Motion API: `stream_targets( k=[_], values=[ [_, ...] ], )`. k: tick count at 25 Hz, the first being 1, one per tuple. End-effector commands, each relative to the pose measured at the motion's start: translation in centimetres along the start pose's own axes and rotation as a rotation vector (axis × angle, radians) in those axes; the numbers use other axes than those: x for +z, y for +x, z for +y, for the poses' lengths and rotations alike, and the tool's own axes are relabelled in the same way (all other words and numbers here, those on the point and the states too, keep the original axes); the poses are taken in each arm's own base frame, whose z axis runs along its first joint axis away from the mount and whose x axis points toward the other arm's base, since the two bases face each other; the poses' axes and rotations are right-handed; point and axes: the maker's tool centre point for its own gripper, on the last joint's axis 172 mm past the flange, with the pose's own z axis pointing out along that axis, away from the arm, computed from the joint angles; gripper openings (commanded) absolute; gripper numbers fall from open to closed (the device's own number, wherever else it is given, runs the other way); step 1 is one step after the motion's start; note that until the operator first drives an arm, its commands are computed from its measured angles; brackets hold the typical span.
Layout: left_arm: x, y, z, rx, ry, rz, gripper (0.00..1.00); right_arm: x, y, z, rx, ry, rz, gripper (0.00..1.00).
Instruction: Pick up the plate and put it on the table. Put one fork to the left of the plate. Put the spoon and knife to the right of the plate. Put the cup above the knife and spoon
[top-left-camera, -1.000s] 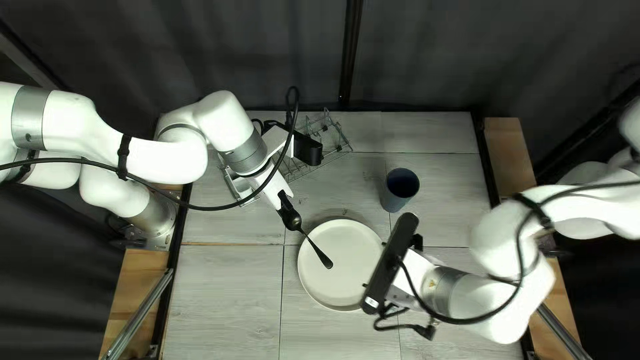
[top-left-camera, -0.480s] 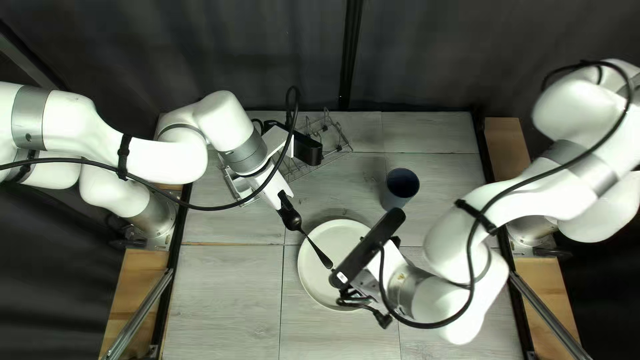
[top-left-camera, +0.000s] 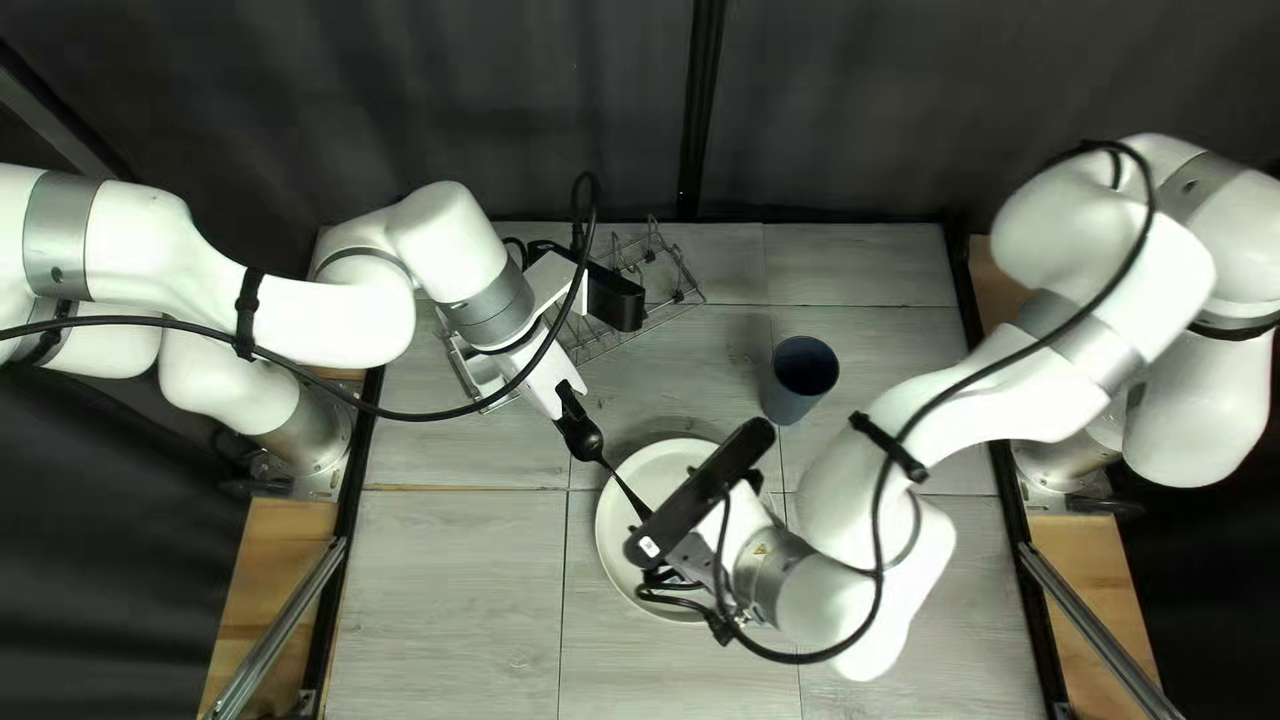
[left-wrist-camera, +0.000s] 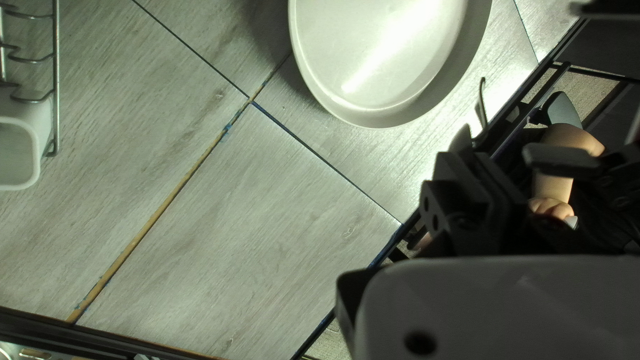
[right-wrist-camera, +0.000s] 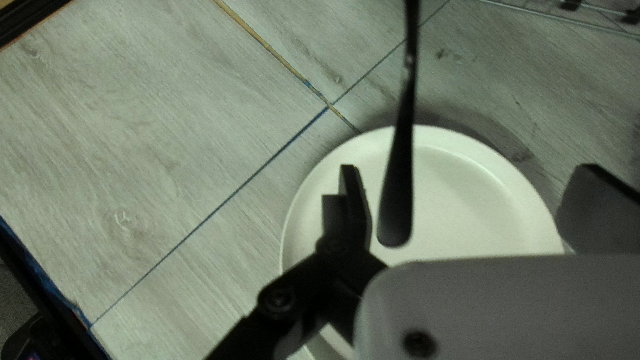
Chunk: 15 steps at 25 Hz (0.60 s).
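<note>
My left gripper (top-left-camera: 574, 411) is shut on the dark spoon (top-left-camera: 596, 456) near its bowl, the handle slanting over the pale plate (top-left-camera: 616, 534). In the left wrist view my left gripper (left-wrist-camera: 470, 193) has its fingers together; the plate (left-wrist-camera: 387, 60) lies ahead. Over the plate's right part is my right gripper (top-left-camera: 699, 496), its tips hidden from above. In the right wrist view my right gripper (right-wrist-camera: 470, 207) stands open, with the spoon's handle (right-wrist-camera: 398, 193) between its fingers, nearer one and not gripped. A blue cup (top-left-camera: 802, 379) stands behind and right of the plate.
A wire rack (top-left-camera: 667, 283) stands at the table's back, partly behind my left arm. Its white holder (left-wrist-camera: 20, 150) shows in the left wrist view. Past the table edge in that view are a person's hand (left-wrist-camera: 552, 205) and dark equipment.
My right arm has swung left across the plate, bringing its gripper to the spoon's handle. My left arm, the spoon and the cup have stayed put.
</note>
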Motion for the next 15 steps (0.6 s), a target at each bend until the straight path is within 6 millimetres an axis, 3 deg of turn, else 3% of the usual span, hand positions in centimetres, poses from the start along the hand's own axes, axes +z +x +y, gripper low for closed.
stream_targets(
  k=[1,5,12,13,14,15],
  values=[
    [0.0,0.0,0.0,0.0,0.0,0.0,0.0,1.27,-0.09,0.2,-0.013,-0.024,-0.006,1.0],
    [0.0,0.0,0.0,0.0,0.0,0.0,0.0,2.0,-0.28,0.44,-0.017,-0.049,-0.009,1.0],
    [0.0,0.0,0.0,0.0,0.0,0.0,0.0,1.44,-0.2,-0.01,-0.002,-0.049,0.0,1.0],
    [0.0,0.0,0.0,0.0,0.0,0.0,0.0,1.44,-0.2,-0.01,-0.002,-0.049,0.0,0.91],
    [0.0,0.0,0.0,0.0,0.0,0.0,0.0,1.44,-0.2,-0.01,-0.002,-0.049,0.0,0.68],
    [0.0,0.0,0.0,0.0,0.0,0.0,0.0,1.44,-0.2,-0.01,-0.002,-0.049,0.0,0.01]
  ],
)
